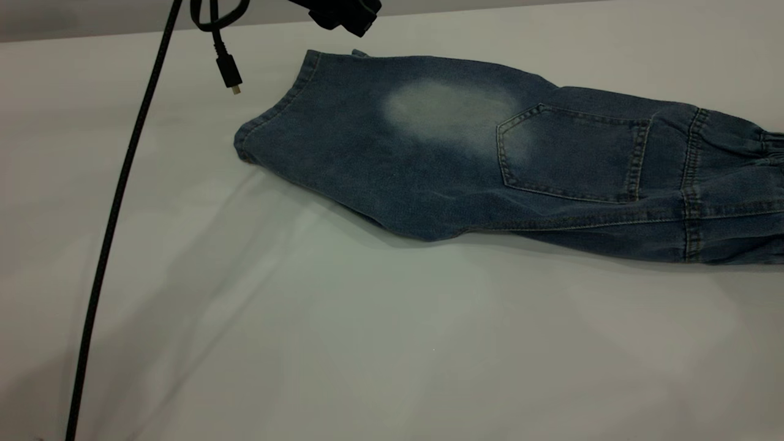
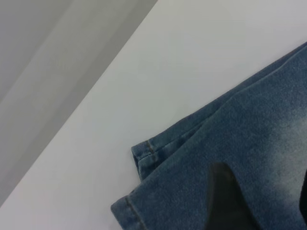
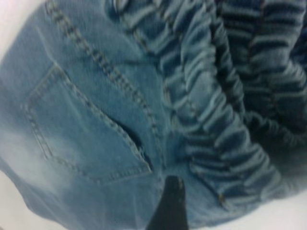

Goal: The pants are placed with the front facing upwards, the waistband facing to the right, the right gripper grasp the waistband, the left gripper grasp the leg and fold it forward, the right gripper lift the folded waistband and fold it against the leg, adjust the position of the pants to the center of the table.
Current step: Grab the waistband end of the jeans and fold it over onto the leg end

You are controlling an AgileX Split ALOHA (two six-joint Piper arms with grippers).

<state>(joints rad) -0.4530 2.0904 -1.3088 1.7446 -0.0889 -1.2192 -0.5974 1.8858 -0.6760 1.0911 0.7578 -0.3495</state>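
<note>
The pants point(image 1: 465, 153) lie folded lengthwise on the table point(image 1: 367, 343), back pocket point(image 1: 569, 153) up. The leg hem point(image 1: 269, 116) points left and the waistband point(image 1: 768, 184) runs off the right edge. My left gripper point(image 1: 343, 15) hovers at the far side above the leg. In its wrist view the left gripper point(image 2: 264, 201) is open over the denim near the hem point(image 2: 144, 158), holding nothing. My right gripper point(image 3: 216, 211) is open over the ruffled waistband point(image 3: 225, 120). Only one of its fingers point(image 3: 170, 206) shows, beside the pocket point(image 3: 86, 134).
A thick black cable point(image 1: 116, 202) hangs down the left side of the table. A short lead with a small plug point(image 1: 229, 73) dangles near the leg hem. The table's far edge point(image 1: 122, 30) runs just behind the pants.
</note>
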